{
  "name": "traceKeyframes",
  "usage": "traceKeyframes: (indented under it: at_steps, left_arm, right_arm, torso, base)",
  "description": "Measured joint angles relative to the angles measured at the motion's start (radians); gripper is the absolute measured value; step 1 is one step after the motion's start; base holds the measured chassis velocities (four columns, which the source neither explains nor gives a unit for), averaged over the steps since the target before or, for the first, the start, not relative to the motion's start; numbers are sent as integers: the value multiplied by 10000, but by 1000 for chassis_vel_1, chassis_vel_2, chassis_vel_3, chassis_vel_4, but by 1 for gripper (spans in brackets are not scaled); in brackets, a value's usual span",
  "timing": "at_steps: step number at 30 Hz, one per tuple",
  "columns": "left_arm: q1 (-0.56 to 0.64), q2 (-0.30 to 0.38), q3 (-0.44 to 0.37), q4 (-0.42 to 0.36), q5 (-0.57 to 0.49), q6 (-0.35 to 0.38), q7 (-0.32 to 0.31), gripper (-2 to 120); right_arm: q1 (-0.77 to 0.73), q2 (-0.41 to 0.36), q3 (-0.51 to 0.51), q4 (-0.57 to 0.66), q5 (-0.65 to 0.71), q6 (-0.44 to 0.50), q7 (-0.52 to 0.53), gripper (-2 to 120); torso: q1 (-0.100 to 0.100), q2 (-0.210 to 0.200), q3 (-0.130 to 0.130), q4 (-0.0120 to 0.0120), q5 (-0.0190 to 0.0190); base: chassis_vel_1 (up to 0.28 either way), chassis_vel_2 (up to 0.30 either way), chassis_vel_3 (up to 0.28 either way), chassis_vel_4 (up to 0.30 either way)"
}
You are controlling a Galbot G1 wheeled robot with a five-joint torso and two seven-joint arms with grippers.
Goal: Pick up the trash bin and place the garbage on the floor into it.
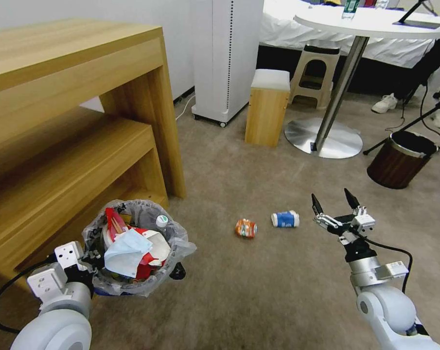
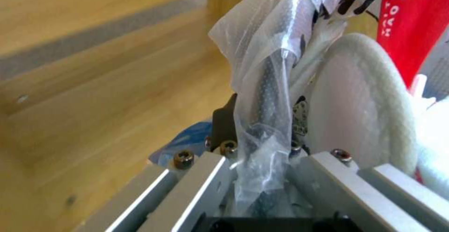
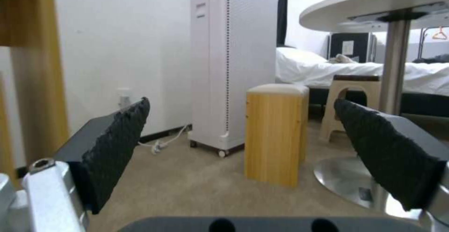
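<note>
The trash bin (image 1: 132, 253) is held up at the lower left of the head view, beside the low shelf of the wooden bench (image 1: 74, 121). Its translucent plastic bag (image 1: 181, 248) is folded over the rim. The bin is already quite full: a pale-blue face mask (image 1: 125, 250), red wrappers (image 1: 114, 218), a white slipper (image 1: 159, 243) and the cap of a plastic bottle (image 1: 162, 221) lie inside it.

The left gripper (image 1: 86, 260) is clamped on the rim of the bin on its left side. In the left wrist view the bag (image 2: 262, 119) and the bin wall are pinched between the two fingers, one finger (image 2: 224, 119) outside and the other inside, next to the slipper (image 2: 364, 102).

On the floor (image 1: 258, 291), two pieces of garbage lie side by side, to the right of the bin and well apart from it: an orange can (image 1: 246, 228) and, just beside it on the right, a blue-white cup (image 1: 285, 219) lying on its side.

The right gripper (image 1: 334, 200) is to the right of the cup, near it but not touching, with its fingers spread wide and nothing between them. The right wrist view shows both black pads (image 3: 119, 144) far apart.

Farther back stand a small wooden stool (image 1: 267, 107), a white tower unit (image 1: 224, 58), a round white table (image 1: 370, 22) on a metal foot, and a larger dark-brown bin (image 1: 399, 160).
</note>
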Motion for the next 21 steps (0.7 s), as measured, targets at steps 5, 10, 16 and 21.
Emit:
traceKeyframes:
  at_steps: [5,10,16,21]
  left_arm:
    - [-64,-3,16,56,1,0,0,0]
    - [-130,-65,58,186,24,1,8,0]
    - [-225,-125,111,267,32,1,53,0]
    - [-244,-130,122,324,34,1,43,0]
  right_arm:
    - [124,-25,-143,-109,5,28,25,100]
    - [278,-123,-438,-320,-182,-11,307,100]
    - [496,-178,-901,-603,-431,-94,434,100]
    - [516,-89,-1085,-688,-551,-95,435,100]
  torso:
    - [0,-1,0,0,0]
    - [1,-1,3,1,2]
    - [2,-2,4,-1,2]
    - [1,-1,-2,0,2]
  base:
    - [-347,335,340,-332]
    - [-332,328,342,-343]
    - [-176,154,130,-125]
    - [37,-56,-40,30]
